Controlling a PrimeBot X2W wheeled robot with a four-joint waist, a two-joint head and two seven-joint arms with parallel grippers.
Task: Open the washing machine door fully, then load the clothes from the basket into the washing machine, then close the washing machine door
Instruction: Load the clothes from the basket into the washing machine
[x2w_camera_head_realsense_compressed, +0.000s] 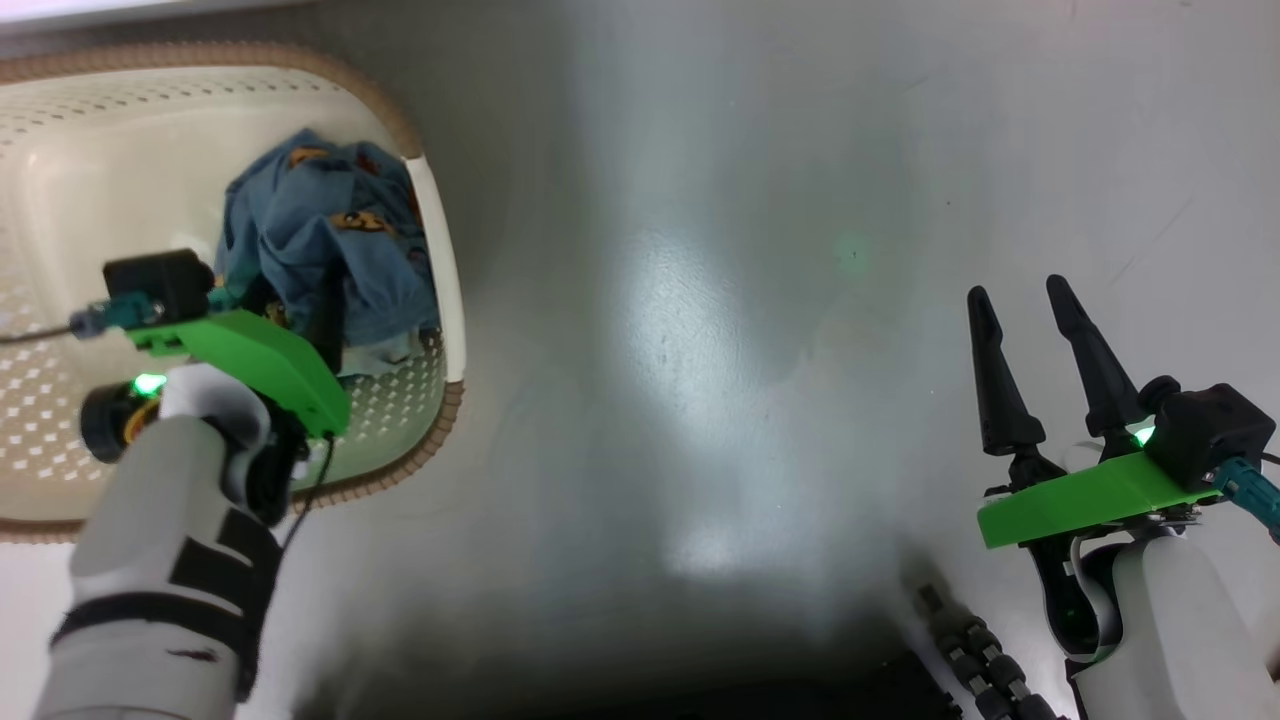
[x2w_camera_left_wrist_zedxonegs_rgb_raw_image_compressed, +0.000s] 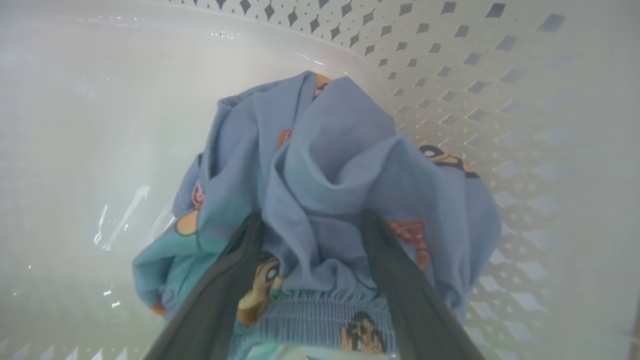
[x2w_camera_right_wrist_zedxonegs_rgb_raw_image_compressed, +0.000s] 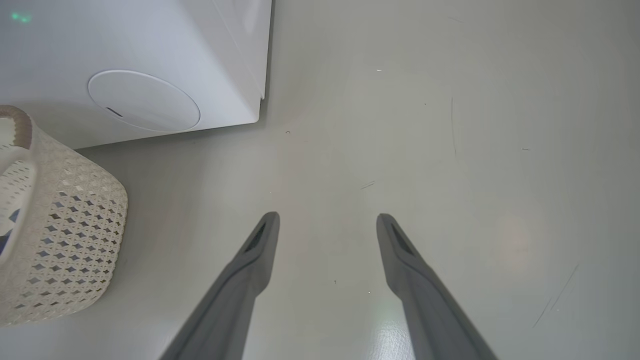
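The left gripper (x2w_camera_left_wrist_zedxonegs_rgb_raw_image_compressed: 312, 220) reaches into the basket (x2w_camera_head_realsense_compressed: 440, 250), its fingers spread wide and pushed into the clothes (x2w_camera_left_wrist_zedxonegs_rgb_raw_image_compressed: 340, 150) (a blue fold bunches between them, unpinched). The right gripper (x2w_camera_right_wrist_zedxonegs_rgb_raw_image_compressed: 327, 216) hangs released over the floor (x2w_camera_right_wrist_zedxonegs_rgb_raw_image_compressed: 450, 150). The washer (x2w_camera_right_wrist_zedxonegs_rgb_raw_image_compressed: 60, 40) stands near the basket.

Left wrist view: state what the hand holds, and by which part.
Nothing is gripped yet. The left hand stands open, its fingers astride a bunched fold of the clothes above the elastic band, inside the basket.
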